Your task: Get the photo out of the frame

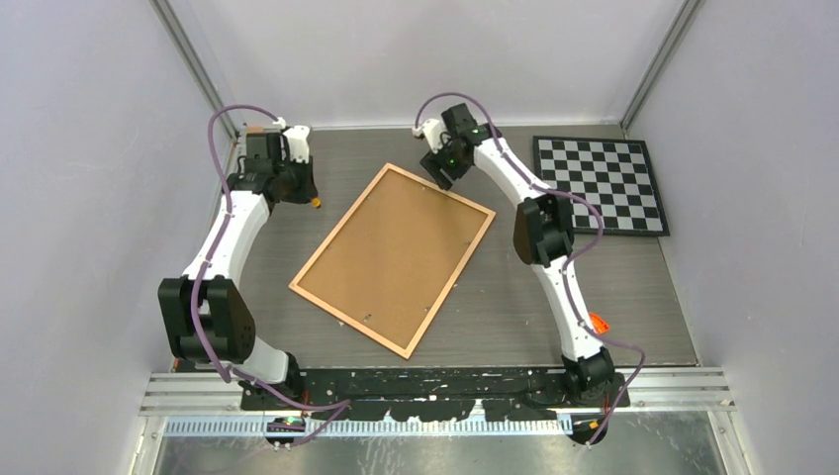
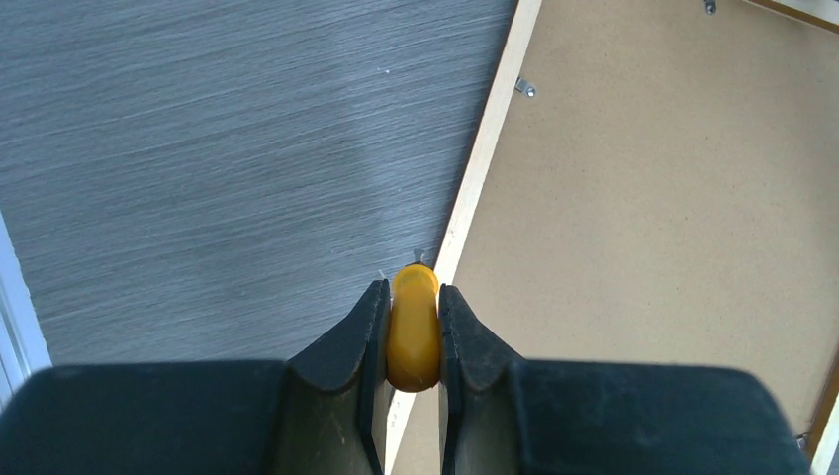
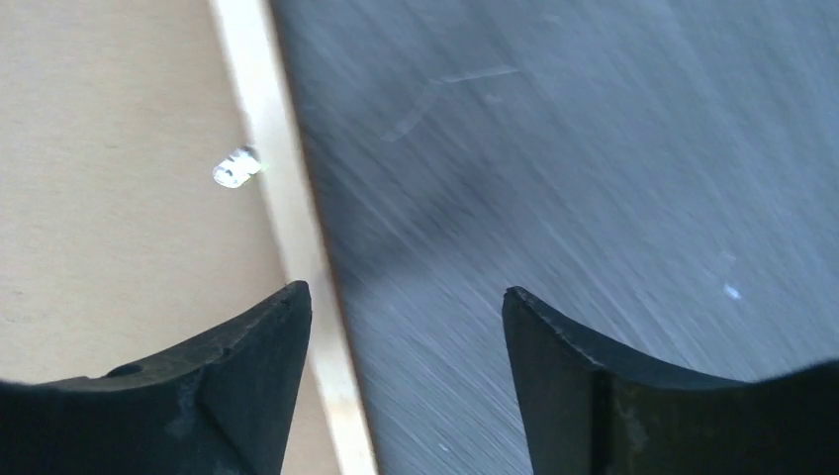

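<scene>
The frame (image 1: 337, 226) lies face down in the middle of the table, its narrow pale wooden border round a brown backing board (image 1: 396, 255) with small clips. The photo is hidden beneath the board. My left gripper (image 1: 309, 194) is past the frame's left edge, shut on a small yellow rounded piece (image 2: 414, 327) with a thin grey tip, which points at the border (image 2: 485, 158). My right gripper (image 1: 441, 176) is open and empty over the frame's far edge. In its wrist view its jaws (image 3: 406, 297) straddle the border (image 3: 277, 168), with a metal clip (image 3: 234, 168) just inside.
A black-and-white checkerboard (image 1: 602, 183) lies flat at the back right. Grey walls close in the table on the left, back and right. Bare grey table (image 2: 198, 148) shows to the left of the frame.
</scene>
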